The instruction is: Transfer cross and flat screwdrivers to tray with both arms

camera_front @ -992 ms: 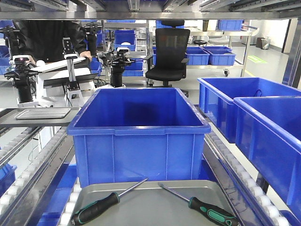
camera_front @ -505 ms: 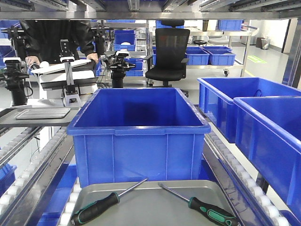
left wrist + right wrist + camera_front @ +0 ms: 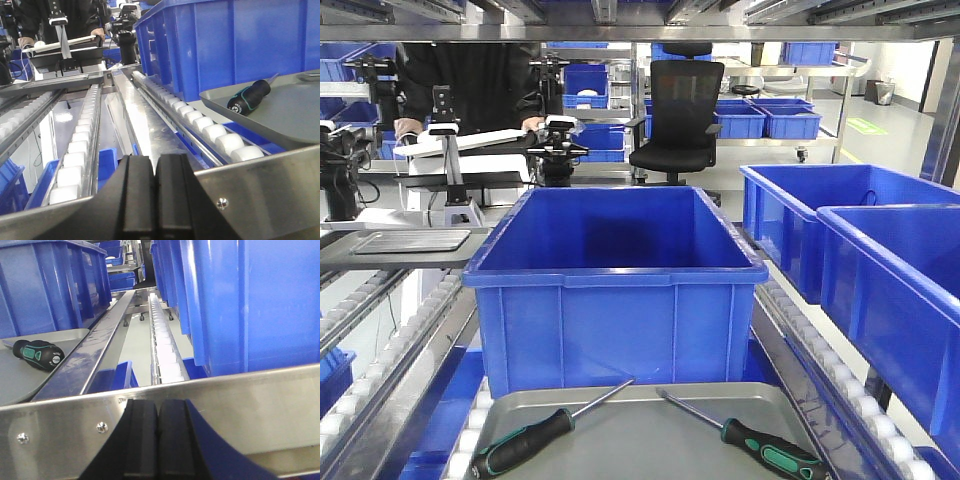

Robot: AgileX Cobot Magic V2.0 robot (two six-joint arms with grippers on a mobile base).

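Nearest, the left tool [image 3: 155, 192] and right tool [image 3: 157, 437] are sitting fully closed, gripping nothing. Beyond them, both screwdrivers are lying on the grey tray [image 3: 640, 440]: one [image 3: 525, 440] left, the other [image 3: 760, 450] right, shafts angling toward the blue bin [image 3: 615, 290] behind.

Both pincers [image 3: 155, 195] [image 3: 156, 440] have matte black, flat-faced fingers.

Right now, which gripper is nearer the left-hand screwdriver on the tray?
Left. The left gripper sits shut off the tray's left edge, near that screwdriver; the right gripper is beyond the opposite edge.
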